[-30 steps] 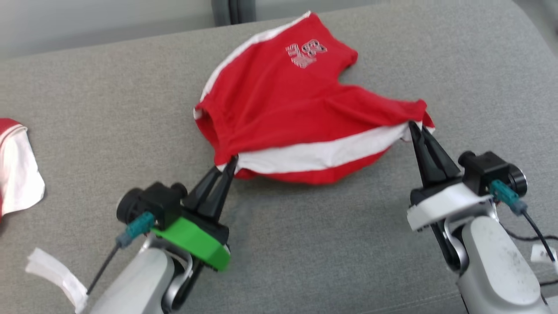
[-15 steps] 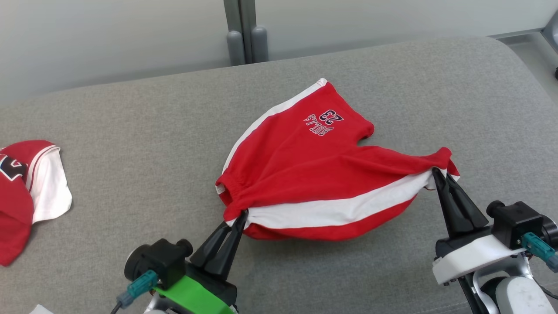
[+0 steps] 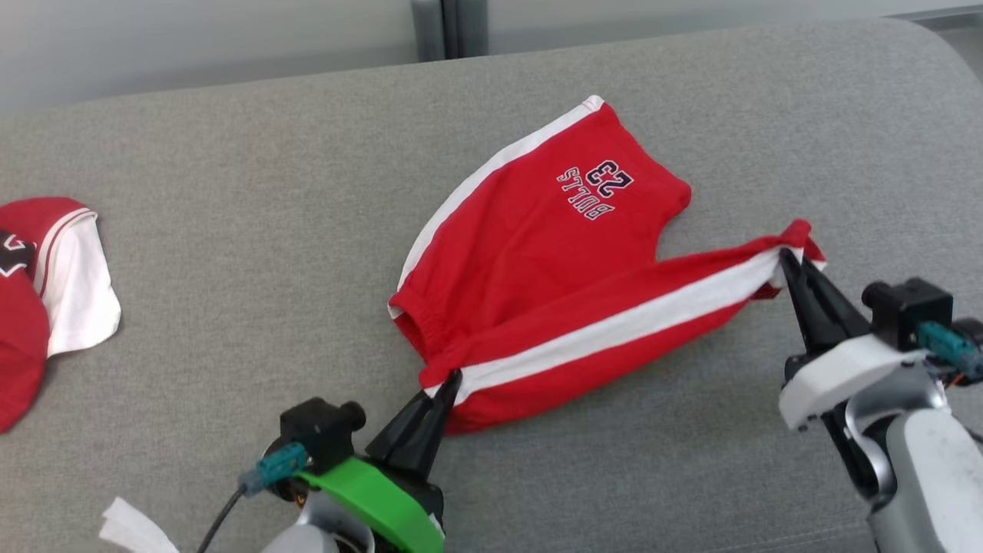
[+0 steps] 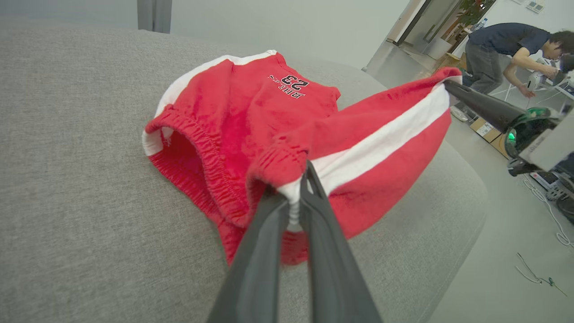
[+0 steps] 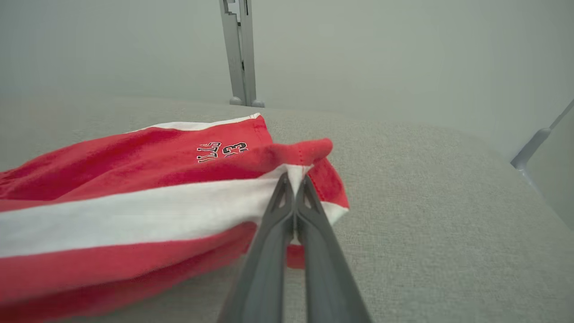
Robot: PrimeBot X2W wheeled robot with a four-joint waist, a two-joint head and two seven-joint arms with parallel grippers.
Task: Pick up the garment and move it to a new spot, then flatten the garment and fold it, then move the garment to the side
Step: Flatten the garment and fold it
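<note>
Two grippers, both engaged. The left gripper (image 3: 451,378), nearest the robot at the lower middle of the head view, has its fingers pinched together on the elastic waistband corner of the red shorts (image 3: 537,261), right at the white side stripe (image 3: 614,326). The left wrist view confirms cloth clamped between the tips. The right gripper (image 3: 785,257), further out and to the right, is likewise closed tight on the hem end of the same stripe. Between the two grips the stripe runs taut, so the long axis of the shorts lies on a diagonal from near left to far right. The held edge is raised off the grey cushion (image 3: 230,322) and the lower layer sags beneath it. Beyond that line the other leg, bearing the printed lettering (image 3: 595,188), lies flat on the cushion. Judgement: the shorts are being carried or spread, and flattening calls for both arms to lower together along that diagonal under tension, or the sagging layer is likely to bunch underneath. Well apart at the left edge lies a second red-and-white garment (image 3: 54,284), not involved. A grey post (image 3: 449,27) stands behind the cushion.
</note>
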